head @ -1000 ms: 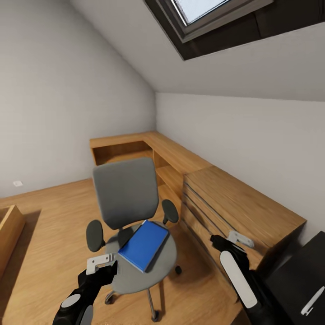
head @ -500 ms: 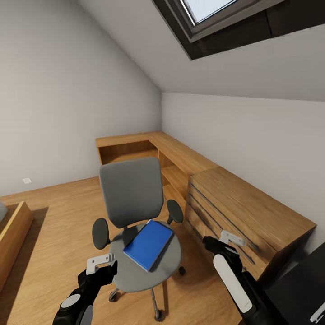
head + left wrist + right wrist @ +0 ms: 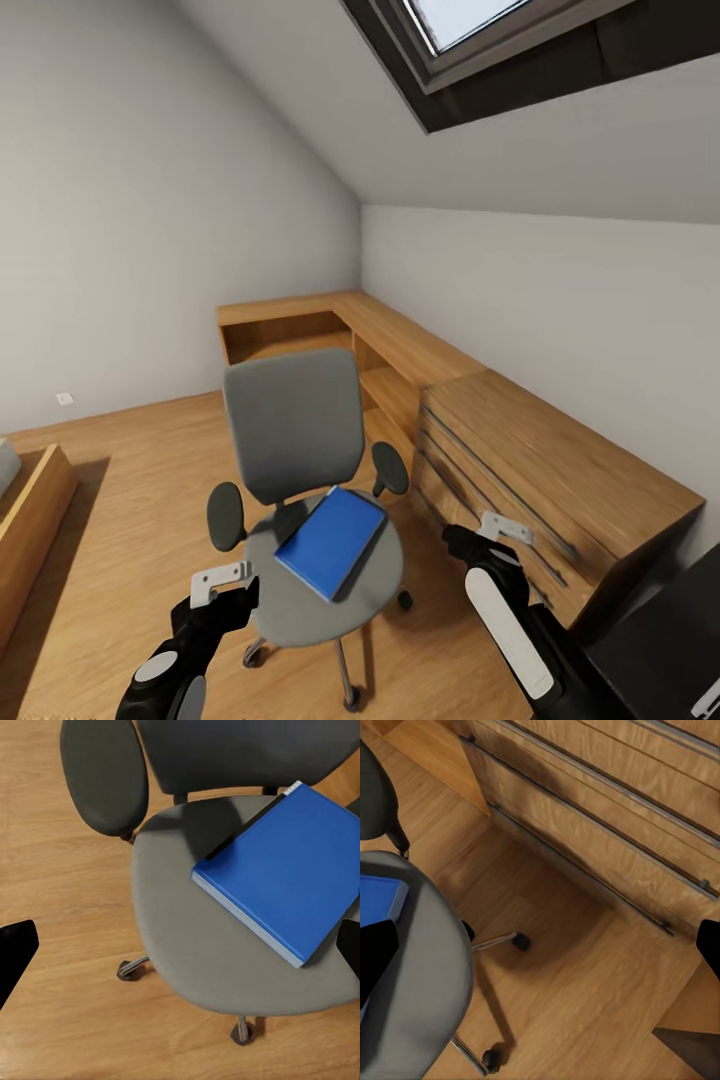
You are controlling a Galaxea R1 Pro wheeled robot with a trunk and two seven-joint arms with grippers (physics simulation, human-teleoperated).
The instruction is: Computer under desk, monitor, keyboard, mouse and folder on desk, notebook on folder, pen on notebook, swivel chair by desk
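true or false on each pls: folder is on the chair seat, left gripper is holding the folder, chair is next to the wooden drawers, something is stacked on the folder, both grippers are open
1. The folder lies on the chair seat. True.
2. The left gripper holds the folder. False: it hovers short of the seat, apart from the folder.
3. The chair stands beside the wooden drawers. True.
4. Something is stacked on the folder. False: its blue cover is bare.
5. Both grippers are open. True: the right gripper and the left one both have their fingers spread and hold nothing.
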